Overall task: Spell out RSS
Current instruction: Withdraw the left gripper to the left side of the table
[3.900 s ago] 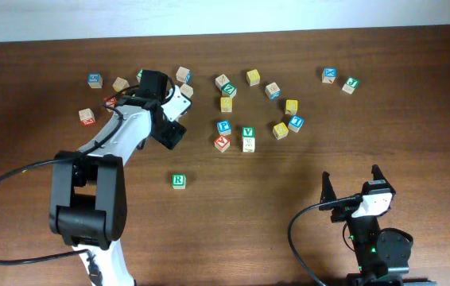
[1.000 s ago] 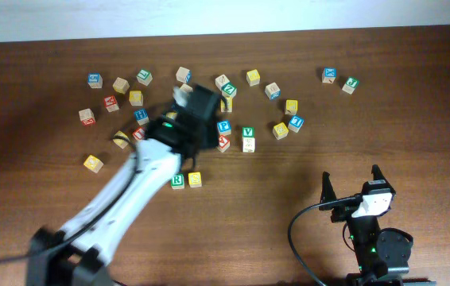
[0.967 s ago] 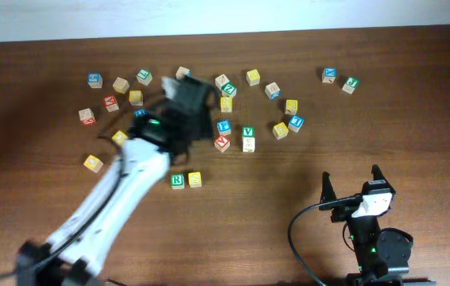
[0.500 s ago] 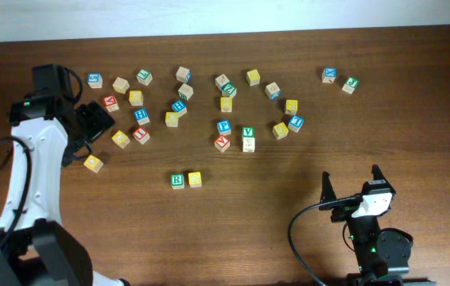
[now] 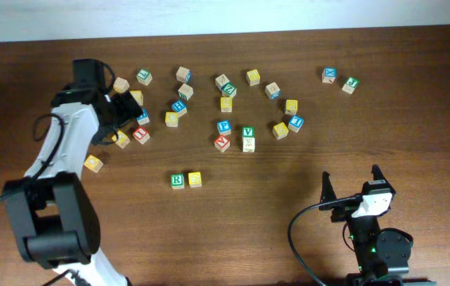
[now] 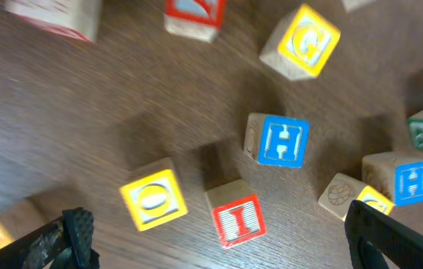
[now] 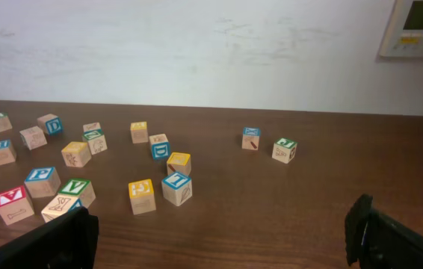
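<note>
The green-bordered R cube [image 5: 177, 180] sits on the table at front centre. A yellow cube [image 5: 195, 179] stands just right of it; I cannot read its letter. I cannot tell which other yellow cube is the second S. My left gripper [image 5: 122, 119] [image 6: 226, 235] is open and empty above the left cluster. Between its jaws the left wrist view shows a yellow O cube [image 6: 152, 199] and a red I cube [image 6: 238, 217]. My right gripper [image 5: 352, 189] [image 7: 223, 239] is open and empty at the front right.
Near the left jaws lie a blue H cube [image 6: 279, 140] and a yellow G cube [image 6: 305, 43]. The green V cube [image 5: 247, 132] stands mid-table among several loose cubes. A yellow cube [image 5: 93, 163] lies alone at the left, and two cubes [image 5: 340, 79] at the back right.
A yellow cube now sits beside R. The left arm left it, swung to the far left, then moved right over the left cluster. The right arm has not moved.
</note>
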Tool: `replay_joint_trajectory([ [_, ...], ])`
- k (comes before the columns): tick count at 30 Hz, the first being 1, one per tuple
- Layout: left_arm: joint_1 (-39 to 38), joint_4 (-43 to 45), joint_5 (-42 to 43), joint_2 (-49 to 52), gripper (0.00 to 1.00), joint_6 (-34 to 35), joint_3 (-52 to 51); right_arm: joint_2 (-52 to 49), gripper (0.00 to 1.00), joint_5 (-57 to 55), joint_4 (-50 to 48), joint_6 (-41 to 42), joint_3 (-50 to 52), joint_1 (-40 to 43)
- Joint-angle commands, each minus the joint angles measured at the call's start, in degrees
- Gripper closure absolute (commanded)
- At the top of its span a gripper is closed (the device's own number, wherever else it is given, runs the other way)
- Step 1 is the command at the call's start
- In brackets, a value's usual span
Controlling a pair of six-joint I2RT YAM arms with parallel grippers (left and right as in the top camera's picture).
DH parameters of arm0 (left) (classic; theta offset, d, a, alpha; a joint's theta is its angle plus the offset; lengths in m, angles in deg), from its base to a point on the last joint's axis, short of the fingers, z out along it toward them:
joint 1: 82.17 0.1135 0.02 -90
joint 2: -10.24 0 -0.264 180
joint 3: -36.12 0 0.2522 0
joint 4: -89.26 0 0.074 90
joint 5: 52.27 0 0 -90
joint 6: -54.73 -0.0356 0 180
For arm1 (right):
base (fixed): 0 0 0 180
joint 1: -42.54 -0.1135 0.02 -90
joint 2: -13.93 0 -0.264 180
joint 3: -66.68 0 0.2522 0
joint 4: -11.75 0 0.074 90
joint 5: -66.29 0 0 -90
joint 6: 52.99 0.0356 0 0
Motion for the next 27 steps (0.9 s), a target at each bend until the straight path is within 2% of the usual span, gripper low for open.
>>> replay_joint_trajectory([
  [1,-0.83,1.51,-1.36,2.64,0.01,-1.05,0.0,0.37,0.02,-0.11,0.28,0.09,0.31,0.17],
  [4,1.2,2.08,-1.33,2.8,0.01,2.19,0.57,0.37,0.02,-0.11,0.28,0.09,0.31,0.17],
  [8,7.45,-0.09,8.48,-1.07,0.01,1.49,3.87,0.37,0.02,-0.11,0.28,0.09,0.31,0.17],
  [10,9.68,-1.07,9.64,-6.21,0.01,1.49,3.96,0.37,0.02,-0.11,0.28,0.07,0.31,0.17],
  [13,15.5,-6.29,9.68,-11.89,0.01,2.14,3.96,0.37,0.02,-0.11,0.28,0.09,0.31,0.17],
  [17,22.34,-14.47,9.86,-12.63,0.01,2.12,3.91,0.37,0.02,-0.11,0.28,0.09,0.31,0.17],
  [19,22.77,-16.22,9.86,-12.63,0.01,2.12,3.91,0.39,0.02,6.23,-1.73,5.25,0.31,0.17],
  [20,22.71,-16.63,9.86,-12.63,0.01,2.12,3.91,0.39,0.02,17.44,-2.69,12.33,0.31,0.17],
  [22,22.71,-17.77,9.86,-12.63,0.01,2.1,3.91,0.39,0.02,24.0,-3.87,13.51,0.31,0.17],
  [24,22.73,-18.16,9.86,-12.63,0.01,2.12,3.91,0.39,0.02,25.88,-12.04,17.73,0.31,0.17],
  [25,22.71,-18.16,9.86,-12.63,0.01,2.12,3.91,0.37,0.02,25.86,-22.34,18.56,0.28,0.17],
  [27,22.73,-18.16,9.84,-12.63,0.01,2.12,3.91,0.37,0.02,23.3,-31.71,18.56,-1.07,0.17],
])
